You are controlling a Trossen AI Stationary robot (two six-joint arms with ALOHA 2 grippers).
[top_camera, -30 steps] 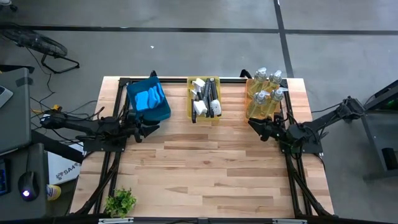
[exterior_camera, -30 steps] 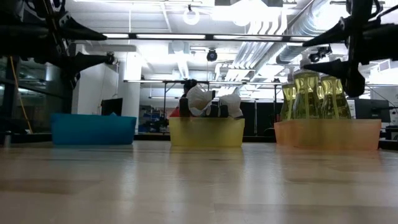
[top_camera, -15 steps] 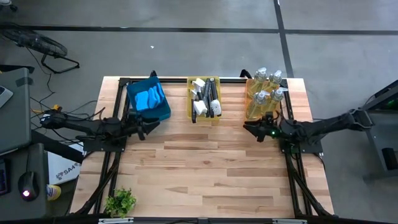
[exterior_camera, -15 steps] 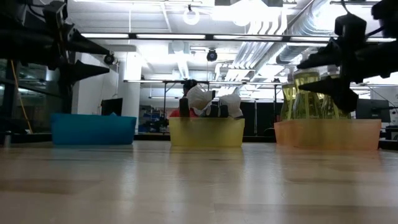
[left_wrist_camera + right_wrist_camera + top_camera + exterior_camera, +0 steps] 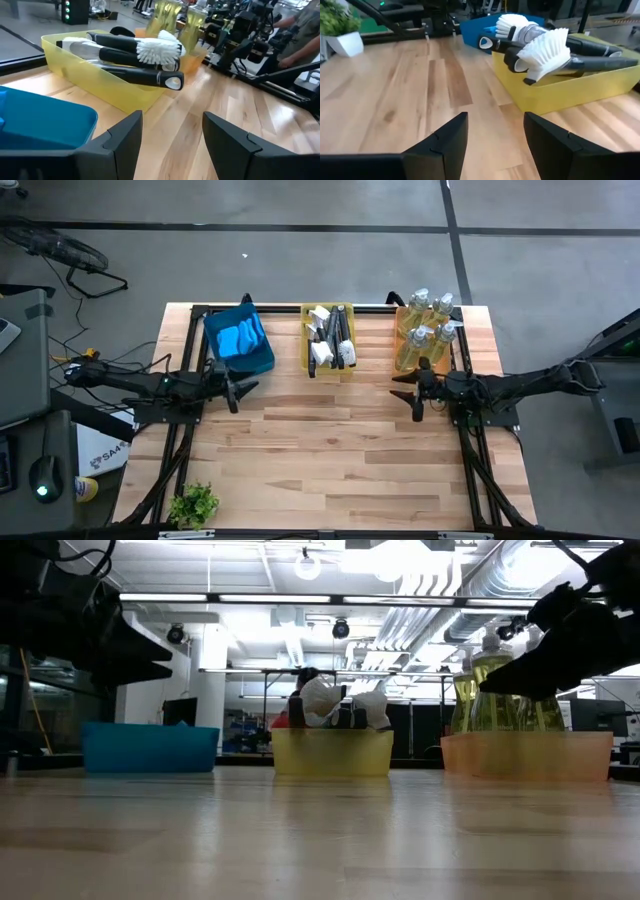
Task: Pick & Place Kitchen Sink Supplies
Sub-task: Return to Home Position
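Blue sponges (image 5: 236,338) lie in a blue bin (image 5: 262,362) at the far left. Black-handled brushes with white heads (image 5: 329,340) lie in a yellow bin (image 5: 306,340) at the far middle. Bottles of yellow-green liquid (image 5: 428,328) stand in an orange bin (image 5: 527,755) at the far right. My left gripper (image 5: 243,391) hovers open just near of the blue bin, pointing toward the table's middle. My right gripper (image 5: 409,392) hovers open just near of the bottles, also pointing toward the middle. Both wrist views show nothing between the fingers (image 5: 125,145) (image 5: 445,145).
A small green plant (image 5: 193,505) in a white pot stands at the near left corner. Bare wooden tabletop (image 5: 340,450) stretches between the arms and toward the near edge. Black frame rails (image 5: 180,450) run along both sides. A person (image 5: 305,25) shows beyond the right arm.
My right gripper has rolled about its own line and has sunk a little. My left gripper has rolled in place and tipped slightly down. The bins and supplies have kept still.
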